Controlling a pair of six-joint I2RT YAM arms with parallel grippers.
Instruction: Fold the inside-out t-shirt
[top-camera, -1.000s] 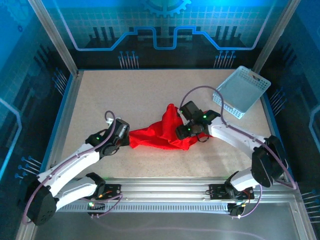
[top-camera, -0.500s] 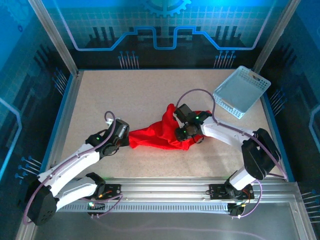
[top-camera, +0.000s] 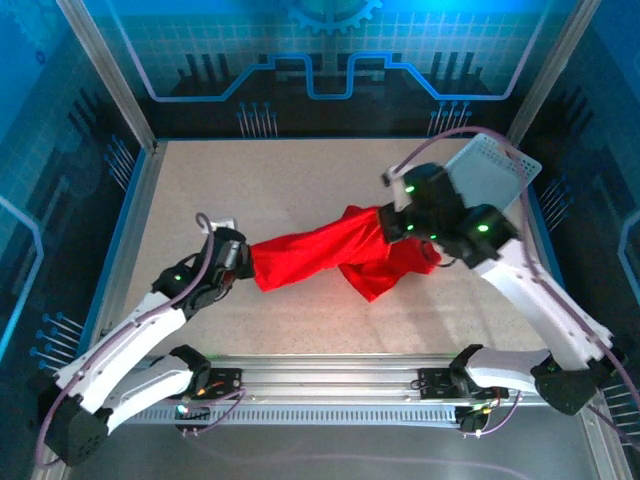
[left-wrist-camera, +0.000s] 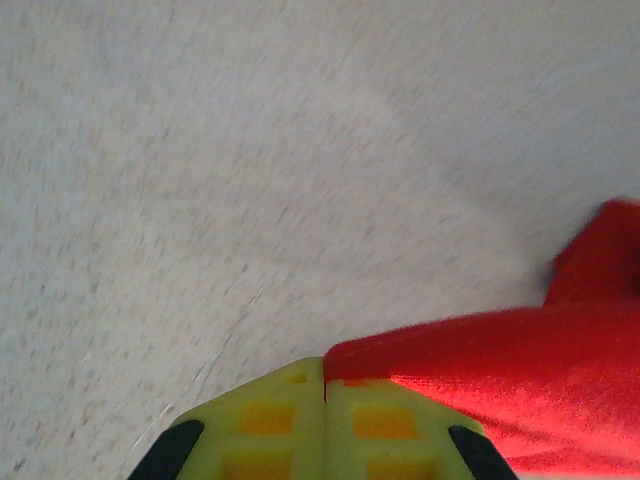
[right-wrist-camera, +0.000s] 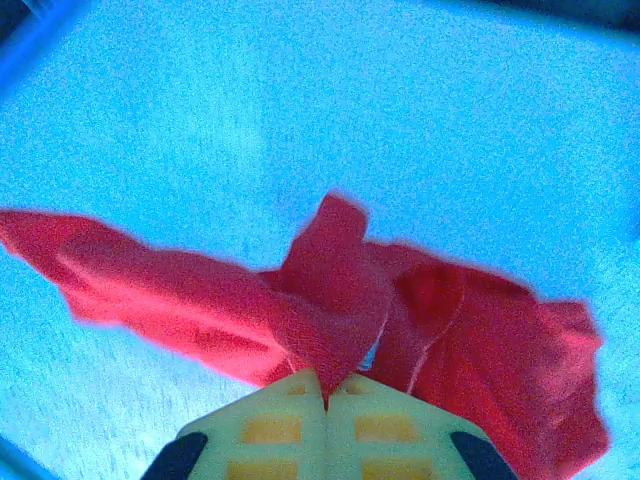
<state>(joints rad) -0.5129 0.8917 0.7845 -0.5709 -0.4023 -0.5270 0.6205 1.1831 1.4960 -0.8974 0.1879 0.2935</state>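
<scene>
As seen from above, shirt (top-camera: 320, 252) stretched across table (top-camera: 290, 180) between left gripper (top-camera: 244, 262) and right gripper (top-camera: 392, 224), pinch points hidden; basket (top-camera: 492, 178) partly behind arm (top-camera: 520, 272). Left wrist: jaws together on blurred shirt edge. Right wrist: jaws clamped on fold.

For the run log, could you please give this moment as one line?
left gripper: shut on t-shirt | right gripper: shut on t-shirt | t-shirt: bunched, stretched between them | fold: not yet done

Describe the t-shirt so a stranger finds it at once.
On the middle of the beige table, between the left hand and the right hand, stretches the t-shirt, gripped at both ends. It is bright red cloth; the basket behind is pale blue plastic.
</scene>
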